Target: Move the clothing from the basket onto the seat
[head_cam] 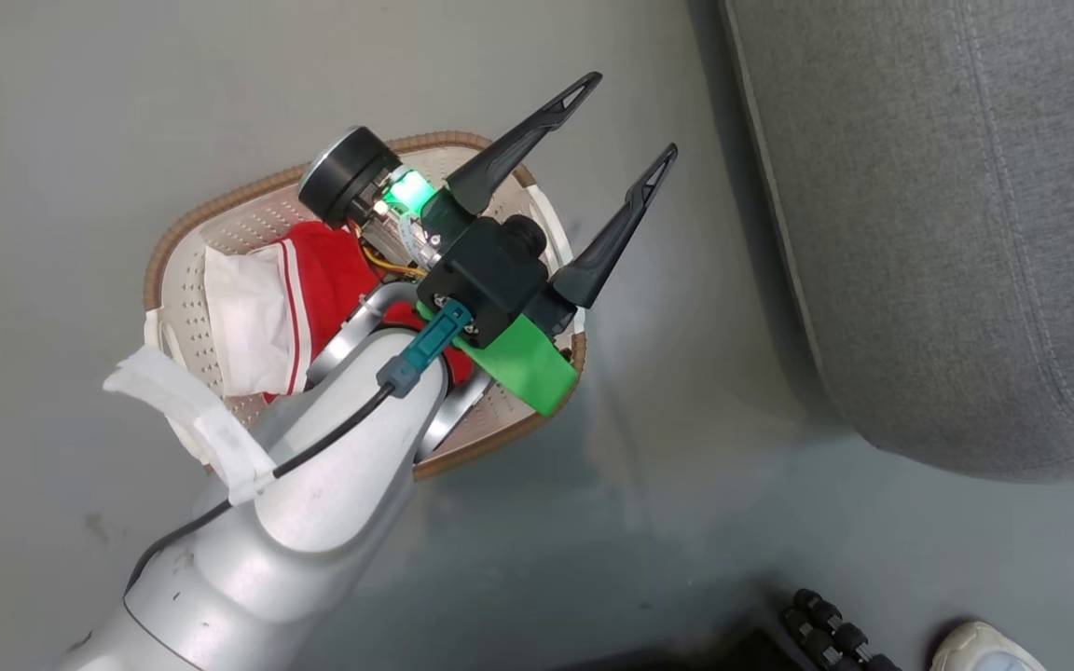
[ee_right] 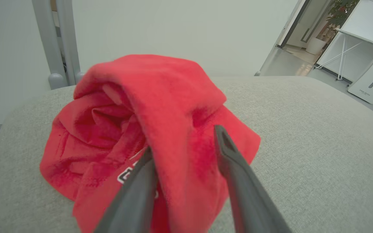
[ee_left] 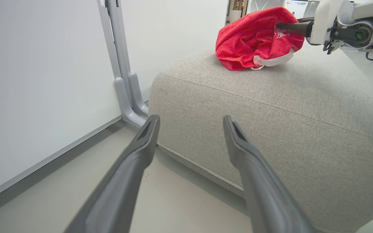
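The basket (head_cam: 239, 228) stands on the floor with one piece of the clothing (head_cam: 337, 270) in it, red with a white panel. My left gripper (head_cam: 632, 114) hovers over the basket's right end, open and empty, pointing toward the seat (head_cam: 947, 214). In the left wrist view the left gripper (ee_left: 190, 119) faces the seat's (ee_left: 270, 129) side. A second red garment (ee_left: 254, 38) lies bunched on the seat top. My right gripper (ee_right: 183, 139) is at this garment (ee_right: 160, 106), its jaws parted with a fold of red cloth between them; the left fingertip is under the cloth.
A grey upright frame (ee_left: 121, 74) stands against the white wall beside the seat. A person's pale shoe (head_cam: 984, 652) and a dark ribbed part (head_cam: 826, 624) sit at the lower right on the floor. Bare grey floor separates basket and seat.
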Available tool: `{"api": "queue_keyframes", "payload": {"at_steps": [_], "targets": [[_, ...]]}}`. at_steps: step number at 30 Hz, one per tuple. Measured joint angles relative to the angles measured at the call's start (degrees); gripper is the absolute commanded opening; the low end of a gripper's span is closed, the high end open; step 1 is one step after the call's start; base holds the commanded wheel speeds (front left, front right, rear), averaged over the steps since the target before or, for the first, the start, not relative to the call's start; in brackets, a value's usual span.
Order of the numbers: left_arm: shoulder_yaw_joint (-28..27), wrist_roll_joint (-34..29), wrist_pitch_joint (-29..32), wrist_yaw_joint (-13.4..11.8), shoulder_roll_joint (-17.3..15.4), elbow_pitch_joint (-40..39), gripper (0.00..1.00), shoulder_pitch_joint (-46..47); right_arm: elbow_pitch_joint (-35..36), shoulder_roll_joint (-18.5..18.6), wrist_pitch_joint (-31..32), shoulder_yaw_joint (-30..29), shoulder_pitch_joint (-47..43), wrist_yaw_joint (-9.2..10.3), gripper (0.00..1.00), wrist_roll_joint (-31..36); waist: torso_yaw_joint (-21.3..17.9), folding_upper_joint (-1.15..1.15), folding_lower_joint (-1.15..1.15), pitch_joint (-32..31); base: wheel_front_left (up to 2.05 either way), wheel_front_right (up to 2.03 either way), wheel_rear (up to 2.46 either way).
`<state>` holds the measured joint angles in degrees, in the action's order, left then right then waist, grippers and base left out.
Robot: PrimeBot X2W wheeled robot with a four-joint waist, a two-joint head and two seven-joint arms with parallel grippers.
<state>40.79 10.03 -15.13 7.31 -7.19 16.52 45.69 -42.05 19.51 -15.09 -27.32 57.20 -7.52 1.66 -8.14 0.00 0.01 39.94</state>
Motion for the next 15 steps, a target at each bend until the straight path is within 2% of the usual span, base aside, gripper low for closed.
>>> {"api": "queue_keyframes", "payload": {"at_steps": [7,15], "targets": [[-1.6,0.6,0.0,-0.4,0.6,-0.2,1.00,-3.1,9.6,-1.9,0.0,1.4,-9.2,0.00,1.00,-1.9,0.2,0.00,0.00,-4.1,0.00,0.00,0.00],[-4.5,1.3,0.0,-1.1,0.4,-0.3,1.00,-9.2,23.0,-5.9,0.0,6.3,-20.9,0.00,1.00,-3.3,0.5,0.00,0.00,-10.9,0.00,0.00,0.00]]}}
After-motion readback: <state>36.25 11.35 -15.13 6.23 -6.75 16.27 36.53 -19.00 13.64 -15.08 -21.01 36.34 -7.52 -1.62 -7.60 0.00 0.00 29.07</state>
